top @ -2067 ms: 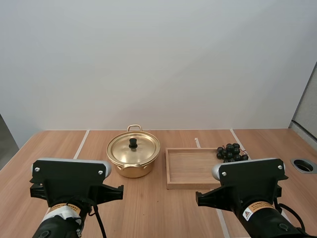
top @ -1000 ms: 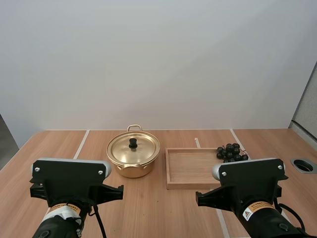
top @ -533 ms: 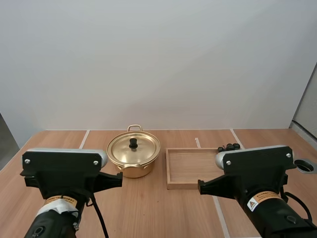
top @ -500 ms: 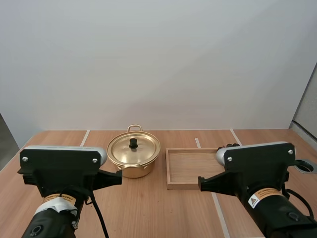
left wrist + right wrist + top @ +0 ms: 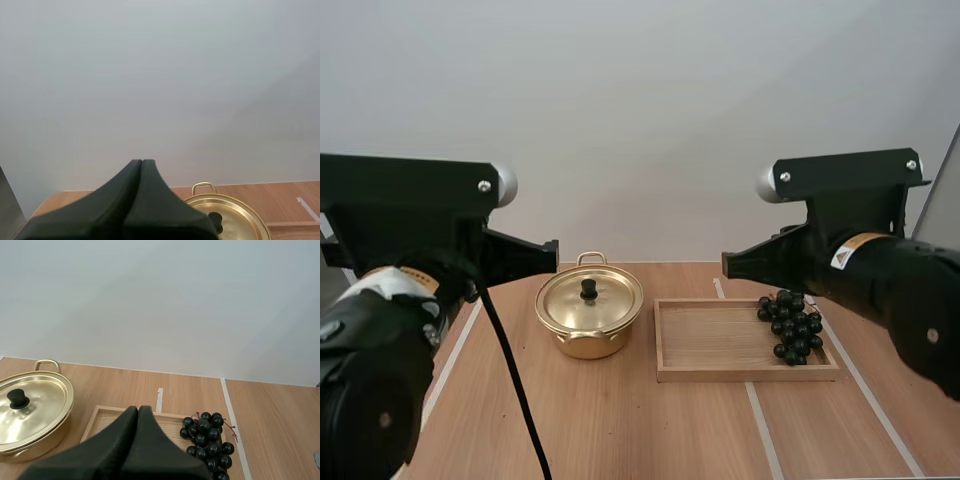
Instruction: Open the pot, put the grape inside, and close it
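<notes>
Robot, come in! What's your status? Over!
Left tool shut, empty, facing back wall. Right tool shut, empty, facing tray. Pot lid on; grapes in tray's right end. Nothing blocking lid.

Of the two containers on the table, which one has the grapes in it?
The wooden tray: the bunch of grapes lies at its right end. The gold pot beside it is shut under its lid.

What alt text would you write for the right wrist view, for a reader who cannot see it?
The right pincer, shut on nothing, points over a table toward dark grapes lying in a wooden tray. Beside the tray stands a gold pot with its lid on.
</notes>
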